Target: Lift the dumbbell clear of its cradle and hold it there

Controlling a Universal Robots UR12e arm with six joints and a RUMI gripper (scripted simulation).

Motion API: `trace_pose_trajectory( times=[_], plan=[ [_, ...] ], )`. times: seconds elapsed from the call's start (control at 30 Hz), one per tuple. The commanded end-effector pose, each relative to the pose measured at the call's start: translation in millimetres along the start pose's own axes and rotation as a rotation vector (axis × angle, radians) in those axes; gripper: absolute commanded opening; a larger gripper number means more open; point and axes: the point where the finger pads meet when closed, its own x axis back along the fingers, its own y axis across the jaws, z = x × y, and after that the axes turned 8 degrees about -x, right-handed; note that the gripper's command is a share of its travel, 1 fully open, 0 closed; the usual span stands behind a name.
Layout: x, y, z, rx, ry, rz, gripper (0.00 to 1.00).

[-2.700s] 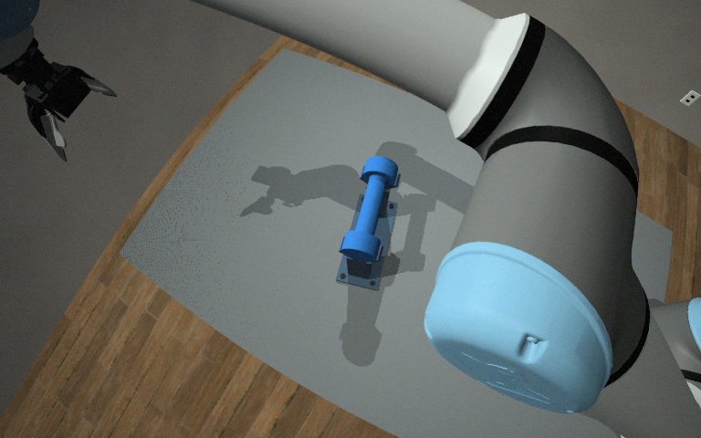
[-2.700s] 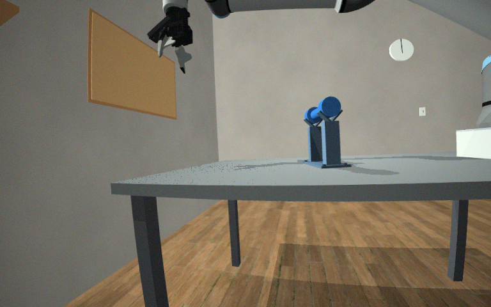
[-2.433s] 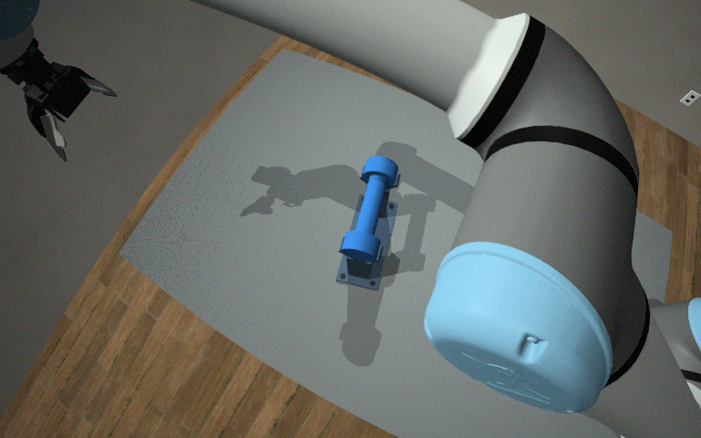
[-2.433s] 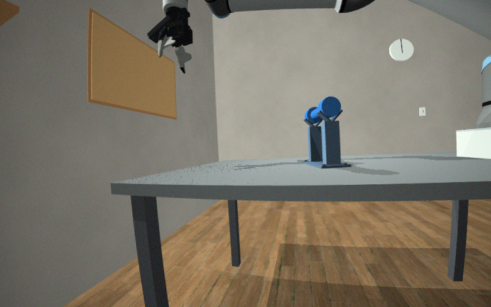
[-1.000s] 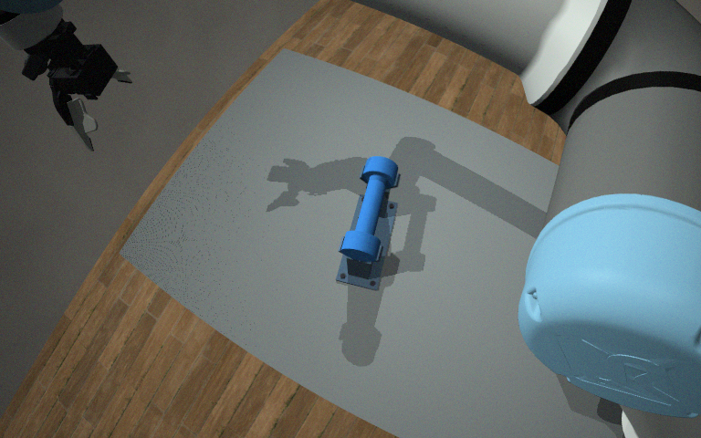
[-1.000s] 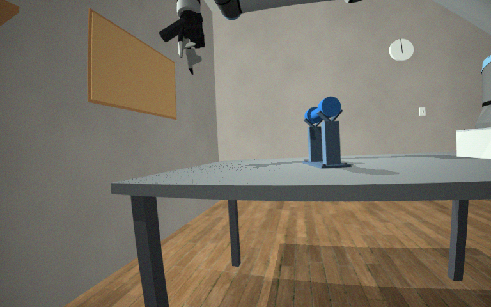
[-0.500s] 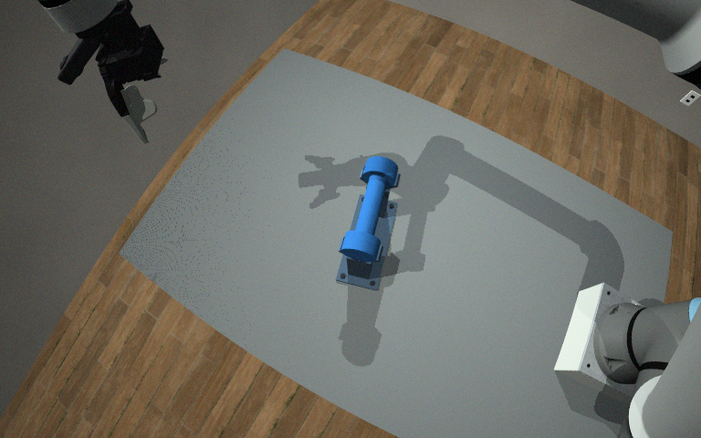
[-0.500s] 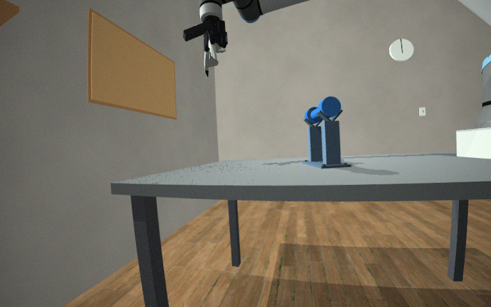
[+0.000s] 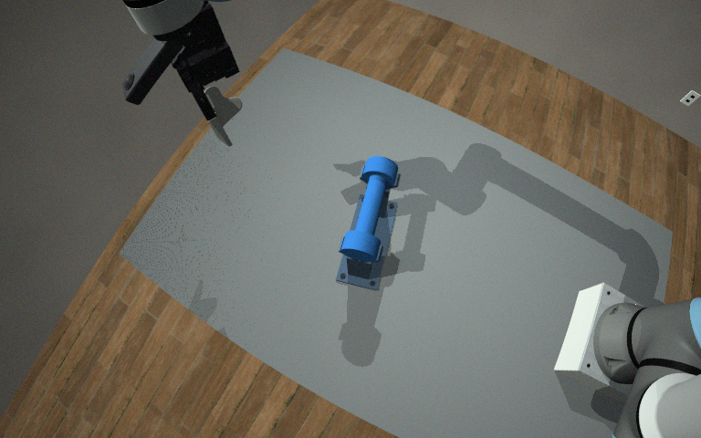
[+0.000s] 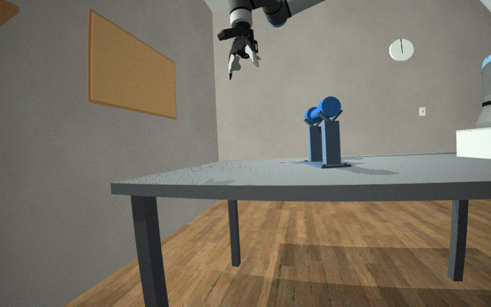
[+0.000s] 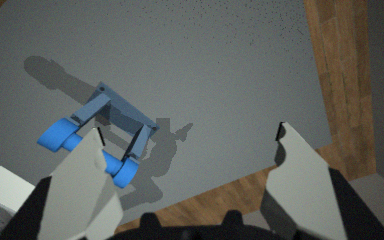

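The blue dumbbell (image 9: 371, 209) rests in its cradle (image 9: 384, 225); the tool (image 10: 243, 64) hangs wide open, empty.

Arm (image 10: 286, 9) raised high, hand (image 10: 243, 64) pointing down, jaws wide, empty.

- Top view looks steeply down from high above the table (image 9: 289, 92).
- Exterior view sits low beside the table (image 10: 289, 190), facing the far wall.
- Wrist view looks down between the gripper (image 11: 190, 165) fingers; all share the dumbbell (image 9: 371, 209).
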Motion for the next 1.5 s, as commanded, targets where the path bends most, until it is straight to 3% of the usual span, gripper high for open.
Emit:
trace_pose_trajectory(
  times=[0.0,0.1,0.6,0.67,1.07,1.47],
  plan=[
    [-8,-25,-34,0.125,0.018,-0.014,1.0],
    [-11,-32,-43,0.157,0.018,-0.014,1.0],
    [-60,-138,-152,0.553,0.018,-0.014,1.0],
    [-60,-138,-152,0.553,0.018,-0.014,1.0],
    [-86,-191,-196,0.719,0.018,-0.014,1.0],
    [-93,-203,-206,0.758,0.018,-0.014,1.0]
  ],
)
